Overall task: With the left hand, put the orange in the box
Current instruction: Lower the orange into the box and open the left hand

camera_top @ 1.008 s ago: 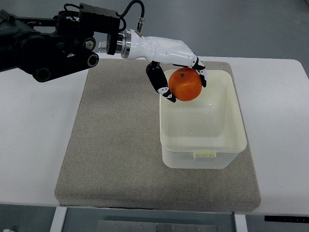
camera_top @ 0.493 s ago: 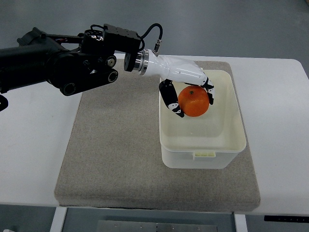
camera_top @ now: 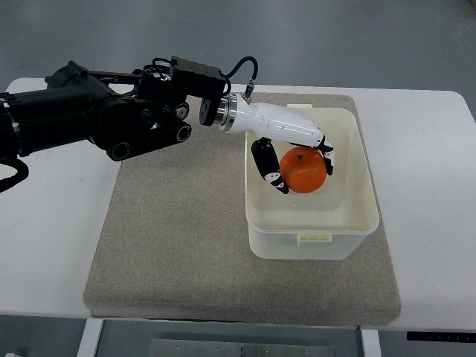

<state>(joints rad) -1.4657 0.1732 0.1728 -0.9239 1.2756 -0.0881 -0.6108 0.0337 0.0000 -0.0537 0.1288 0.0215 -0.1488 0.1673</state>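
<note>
A round, glossy orange (camera_top: 303, 169) is gripped by the white-shelled left hand (camera_top: 294, 152), whose black-tipped fingers (camera_top: 266, 165) are curled around it from above and from the side nearer the arm. The fruit is held over the inside of the cream, translucent, rectangular plastic box (camera_top: 349, 227), in the half of the box farthest from the robot and towards its middle; whether it is already touching the box floor cannot be told from the steep view. The box is set on the right part of a grey felt mat (camera_top: 178, 223), which is laid on a white desk (camera_top: 52, 223). The black left arm (camera_top: 104, 119) is stretched in from beyond the mat's left edge. The right hand is not seen.

Several risks are judged from here. If the fingers are opened while the orange is some way above the floor, a bounce or roll against a box wall is to be expected, though the walls look tall enough for the fruit to be kept inside. If the hand is lowered carelessly, the far or left rim may be struck by the knuckles or the thumb, and the light box may be shoved across the mat. If the hand is withdrawn before the fingers are fully spread, the orange may be dragged back out or the box tipped.

The orange sits beneath the palm, between the thumb and the curled fingers.
</note>
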